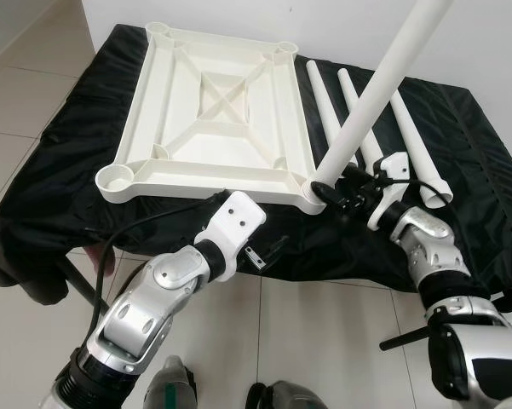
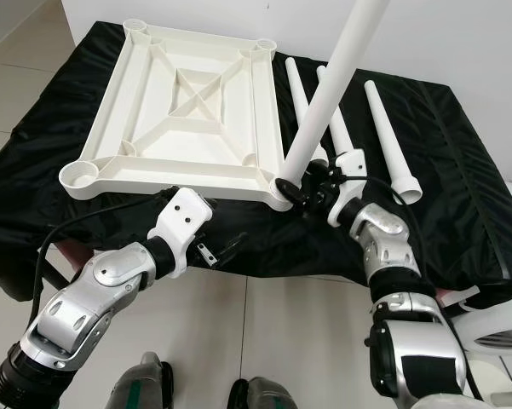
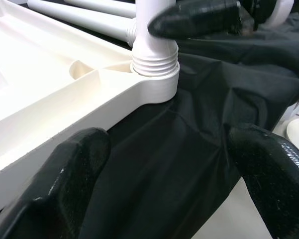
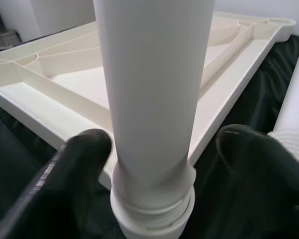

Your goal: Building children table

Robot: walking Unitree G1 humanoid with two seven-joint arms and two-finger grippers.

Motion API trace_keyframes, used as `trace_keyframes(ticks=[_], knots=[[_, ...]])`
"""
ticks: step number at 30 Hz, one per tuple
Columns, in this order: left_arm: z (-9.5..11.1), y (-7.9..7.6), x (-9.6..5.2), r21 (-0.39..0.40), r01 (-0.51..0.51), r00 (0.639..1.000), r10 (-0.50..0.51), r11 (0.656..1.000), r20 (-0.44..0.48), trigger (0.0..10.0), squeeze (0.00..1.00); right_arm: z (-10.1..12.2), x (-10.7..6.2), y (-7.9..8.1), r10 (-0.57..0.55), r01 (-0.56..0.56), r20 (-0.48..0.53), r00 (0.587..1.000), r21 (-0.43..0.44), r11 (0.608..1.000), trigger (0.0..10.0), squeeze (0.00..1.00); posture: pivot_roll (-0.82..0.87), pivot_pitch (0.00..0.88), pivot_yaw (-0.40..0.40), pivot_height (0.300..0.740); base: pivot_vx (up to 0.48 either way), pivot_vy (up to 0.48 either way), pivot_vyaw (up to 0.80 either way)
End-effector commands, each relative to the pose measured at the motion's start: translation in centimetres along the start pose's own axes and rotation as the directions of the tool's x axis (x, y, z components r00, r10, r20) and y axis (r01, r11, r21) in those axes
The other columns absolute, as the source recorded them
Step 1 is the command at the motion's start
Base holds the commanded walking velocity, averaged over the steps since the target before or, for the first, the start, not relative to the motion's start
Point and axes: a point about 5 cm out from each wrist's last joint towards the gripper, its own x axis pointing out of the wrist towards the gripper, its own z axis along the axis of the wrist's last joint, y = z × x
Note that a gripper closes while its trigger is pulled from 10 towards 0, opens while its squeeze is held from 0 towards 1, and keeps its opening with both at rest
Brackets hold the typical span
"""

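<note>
Eye views: one white tabletop [image 1: 213, 111] upside down on black cloth [image 1: 60, 162], three loose legs [image 1: 409, 145] at right, fourth leg [image 1: 371, 102] upright in near-right corner socket. Left wrist: left gripper [image 3: 164, 164] spread apart, near that socket. Right wrist: right gripper [image 4: 159, 154] flanks the leg, contact unclear.

White tabletop [image 1: 213, 119] lies upside down, ribs up, and one white leg [image 1: 379, 89] stands tilted in its near corner socket right at the right end effector [image 1: 351, 189], three spare legs [image 1: 413, 145] lying just beyond.
</note>
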Motion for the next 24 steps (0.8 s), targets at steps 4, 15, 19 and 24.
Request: trace_keyframes(ticks=[4, 15, 19, 24], knots=[[-0.1, -0.7, -0.1, -0.017, 0.081, 0.997, -0.081, 0.997, -0.004, 10.0, 0.00, 0.1, -0.3, -0.7, -0.027, 0.027, 0.009, 1.000, 0.020, 0.999, 0.0, 0.00, 0.14, 0.066, -0.116, 0.740, 0.000, 0.000, 0.00], [-0.1, -0.9, 0.0, -0.025, 0.078, 0.997, -0.078, 0.997, 0.000, 10.0, 0.00, -0.4, -0.4, -0.7, -0.037, 0.038, -0.008, 0.999, 0.050, 0.998, 10.0, 0.00, 0.13, 0.068, -0.119, 0.740, 0.000, 0.000, 0.00], [-0.1, -0.9, 0.0, -0.028, 0.076, 0.997, -0.076, 0.997, 0.000, 10.0, 0.00, -1.1, -0.2, -0.1, -0.065, 0.065, -0.002, 0.998, 0.075, 0.995, 10.0, 0.00, 0.13, 0.071, -0.124, 0.740, 0.000, 0.000, 0.00], [-0.1, -1.0, -0.1, -0.031, 0.075, 0.997, -0.075, 0.997, 0.001, 10.0, 0.00, -1.0, 0.3, 0.1, -0.168, 0.164, 0.031, 0.985, 0.101, 0.981, 10.0, 0.00, 0.13, 0.072, -0.126, 0.740, 0.000, 0.000, 0.00]])
